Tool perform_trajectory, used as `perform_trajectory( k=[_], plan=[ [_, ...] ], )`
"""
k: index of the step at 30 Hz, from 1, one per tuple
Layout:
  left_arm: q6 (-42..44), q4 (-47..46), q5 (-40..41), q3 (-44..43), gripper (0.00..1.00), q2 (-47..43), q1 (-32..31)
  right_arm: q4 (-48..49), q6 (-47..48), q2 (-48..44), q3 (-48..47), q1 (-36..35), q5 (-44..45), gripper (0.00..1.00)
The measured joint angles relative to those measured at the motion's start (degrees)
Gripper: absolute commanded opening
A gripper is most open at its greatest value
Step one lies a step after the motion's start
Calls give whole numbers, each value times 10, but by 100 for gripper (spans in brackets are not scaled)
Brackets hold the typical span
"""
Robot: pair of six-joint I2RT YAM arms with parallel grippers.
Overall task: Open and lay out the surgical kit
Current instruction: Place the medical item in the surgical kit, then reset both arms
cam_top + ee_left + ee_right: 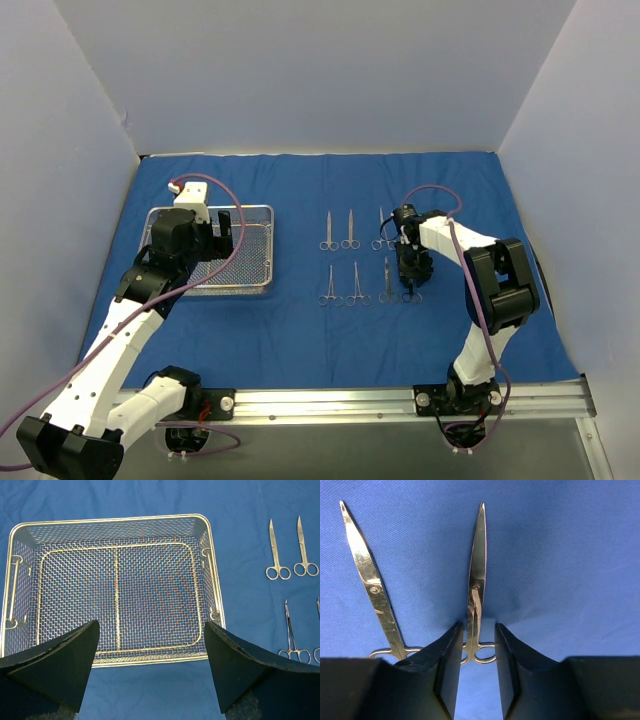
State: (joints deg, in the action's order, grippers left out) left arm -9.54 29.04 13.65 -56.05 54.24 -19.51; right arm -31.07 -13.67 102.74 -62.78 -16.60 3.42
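on the spread blue cloth wrap point(300, 330), your right tool point(478, 627) straddles a pair of scissors point(476, 570) at the ring end, fingers point(450, 660) narrowly parted; you cannot tell whether it grips. your left tool point(151, 629) hangs released and wide over the wire-mesh tray point(115, 520), left of the rows of instruments point(328, 232).

A large royal-blue cloth wrap point(300, 330) lies opened and spread flat over the table. On its left part a rectangular silver wire-mesh tray point(115, 522) sits upright and empty, with a drop handle on its left and right end walls. To the right of the tray, small steel ring-handled scissor-like instruments point(328, 232) lie flat on the cloth in a far row and a near row, tips far, rings near, none touching. Seven show plainly; the rightmost are partly hidden.
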Motion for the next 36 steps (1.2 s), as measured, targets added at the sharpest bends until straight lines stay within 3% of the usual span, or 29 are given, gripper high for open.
perform_trajectory(
  k=[7, 10, 16, 21, 29, 36],
  plan=[
    [0, 0, -3, 0, 95, 0, 1, -2, -11, -10, -11, 0, 2, 38],
    [0, 0, -5, 0, 94, 0, 2, -6, -16, -35, -35, -1, 2, 46],
    [-3, 1, -6, 0, 94, 0, 5, 6, -26, -143, -97, -1, 16, 66],
    [-17, 31, -5, -12, 94, -16, 6, 21, -24, -257, -146, -1, 79, 79],
    [-27, 111, 47, -150, 94, -100, 9, 33, 11, -438, -187, 1, 214, 94],
    [-14, 139, 130, -250, 94, -189, 9, 42, 55, -595, -187, 1, 296, 100]
  ],
)
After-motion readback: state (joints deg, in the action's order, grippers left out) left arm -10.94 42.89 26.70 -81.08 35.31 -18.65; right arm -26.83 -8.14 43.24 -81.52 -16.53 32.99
